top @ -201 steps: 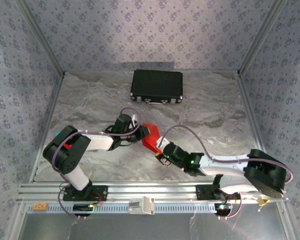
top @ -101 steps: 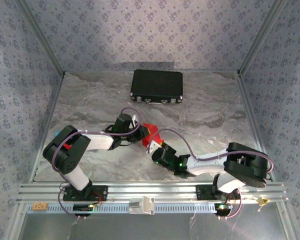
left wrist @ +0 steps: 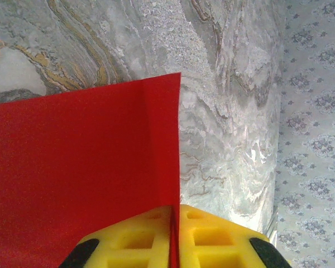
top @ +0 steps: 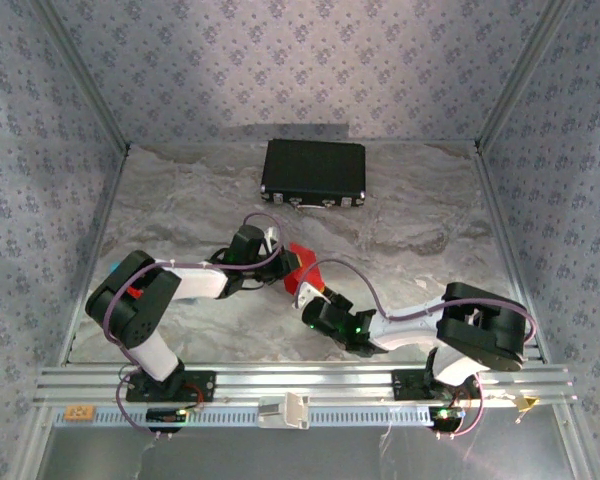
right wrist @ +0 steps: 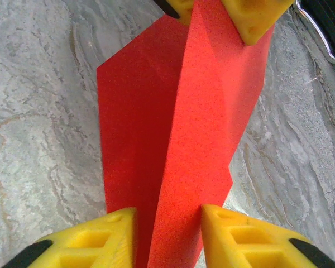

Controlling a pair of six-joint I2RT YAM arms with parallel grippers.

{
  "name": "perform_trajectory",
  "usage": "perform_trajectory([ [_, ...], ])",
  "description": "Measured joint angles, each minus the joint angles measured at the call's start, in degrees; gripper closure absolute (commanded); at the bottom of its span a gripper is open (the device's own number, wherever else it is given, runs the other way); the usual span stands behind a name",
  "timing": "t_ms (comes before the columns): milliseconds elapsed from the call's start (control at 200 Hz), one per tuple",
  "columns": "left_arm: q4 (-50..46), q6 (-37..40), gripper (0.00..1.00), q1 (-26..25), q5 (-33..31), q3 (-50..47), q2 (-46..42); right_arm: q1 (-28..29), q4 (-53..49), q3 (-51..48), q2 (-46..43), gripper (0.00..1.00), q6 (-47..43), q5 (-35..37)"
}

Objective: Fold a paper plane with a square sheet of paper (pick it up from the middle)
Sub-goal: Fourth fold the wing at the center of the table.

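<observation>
The left pincer is pinched tight on the far end of the red square sheet of paper. The folded edge is caught between its yellow pads. The right pincer is at the near end of the same sheet. Its jaws are narrow, one on each side of the raised fold. I cannot tell if they squeeze the paper yet.

The paper is at the middle of the counter, between the two pincers and nearer than the black case. It is folded down the middle like a little tent and is not a plane yet, so I think the folding is at an early step.

The paper looks very light and thin. It will likely bend, crumple or tear easily, and it may slip out of smooth pads. A good place to hold it is right on the fold line, near the ends, with a soft pull.
</observation>
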Motion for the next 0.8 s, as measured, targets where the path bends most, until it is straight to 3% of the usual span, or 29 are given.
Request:
perform_trajectory([
  [455, -0.1, 0.0, 0.92, 0.0, 0.4, 0.0, 0.1, -0.8, 0.6, 0.0, 0.0, 0.84, 2.6, 0.0],
  [800, -0.9, 0.0, 0.92, 0.1, 0.4, 0.0, 0.1, -1.5, 0.6, 0.0, 0.0, 0.88, 4.2, -0.5],
])
